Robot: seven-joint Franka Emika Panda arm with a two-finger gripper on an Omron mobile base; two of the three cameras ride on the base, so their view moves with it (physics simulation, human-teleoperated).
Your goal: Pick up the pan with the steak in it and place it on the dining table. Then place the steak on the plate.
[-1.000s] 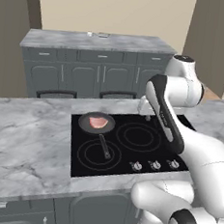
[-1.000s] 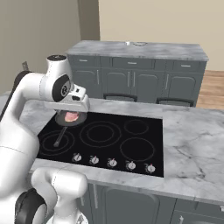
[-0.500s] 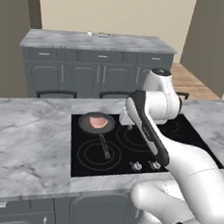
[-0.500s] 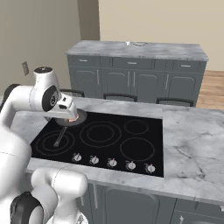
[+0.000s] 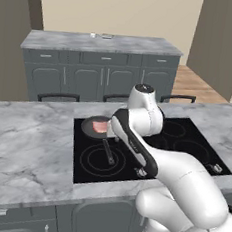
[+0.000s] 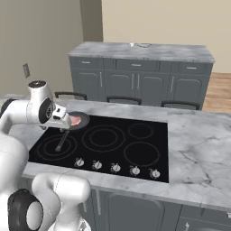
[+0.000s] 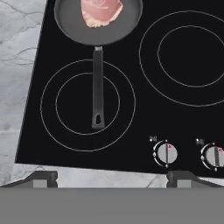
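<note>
The black pan (image 7: 98, 26) sits on the cooktop's far left burner, the pink steak (image 7: 101, 11) lying inside it. Its long handle (image 7: 97, 87) points back toward me across the near left burner. My gripper (image 7: 113, 179) hovers above the handle's free end, open wide, with nothing between its fingertips (image 7: 41, 178). From the base, the pan (image 5: 93, 126) and steak (image 6: 76, 121) show just beside my wrist. The dining table (image 6: 144, 52) stands beyond the counter, with the pale plate (image 6: 143, 45) on its top.
The black cooktop (image 6: 113, 144) is set in a marble counter (image 5: 30, 145), with a row of knobs (image 7: 166, 153) along its near edge. Dark chair backs (image 6: 70, 94) stand between the counter and the dining table (image 5: 100, 42).
My arm has swung left across the cooktop, from high over its middle-left to above the pan's handle. The jaws have stayed open. The pan and steak have not moved.
</note>
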